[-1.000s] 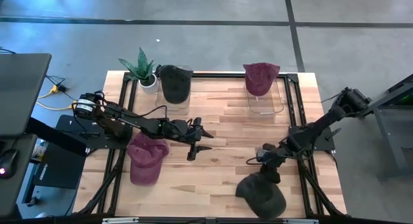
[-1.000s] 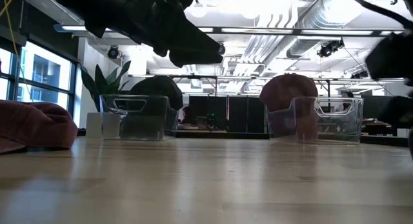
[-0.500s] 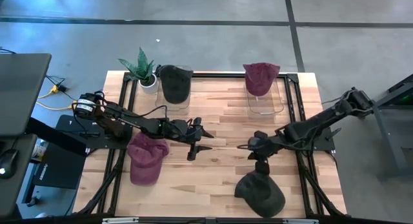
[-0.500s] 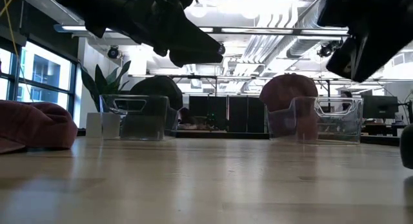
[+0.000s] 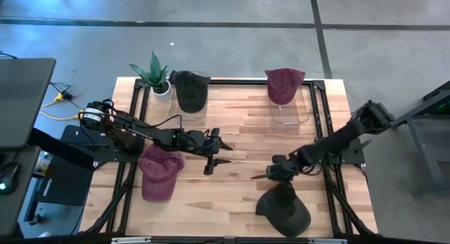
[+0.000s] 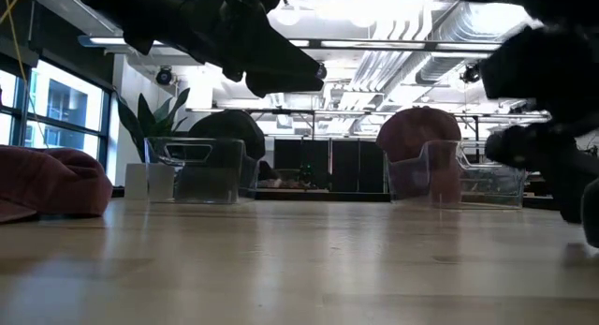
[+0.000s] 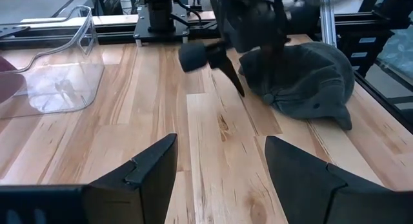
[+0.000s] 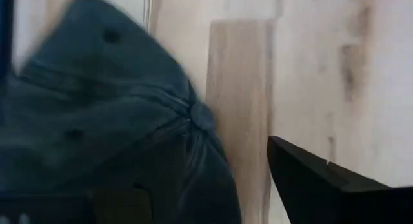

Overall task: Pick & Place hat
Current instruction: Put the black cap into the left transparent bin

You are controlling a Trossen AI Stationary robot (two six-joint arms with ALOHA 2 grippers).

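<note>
Butcher-block wooden table (image 5: 239,124) carries everything, an open office with ceiling ducts showing behind it in the low view. Near the table's front edge lies the dark grey cloth cap (image 5: 285,210), its long axis running roughly front to back (where the brim points is unclear). The right gripper (image 5: 271,172) hangs just above the cap's far edge, fingers spread, holding nothing. The left gripper (image 5: 219,152) waits mid-table, fingers apart and empty.

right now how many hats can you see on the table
4. A black hat on the back left clear stand, a maroon hat on the back right stand, another maroon hat front left, and a dark grey hat front right.
</note>
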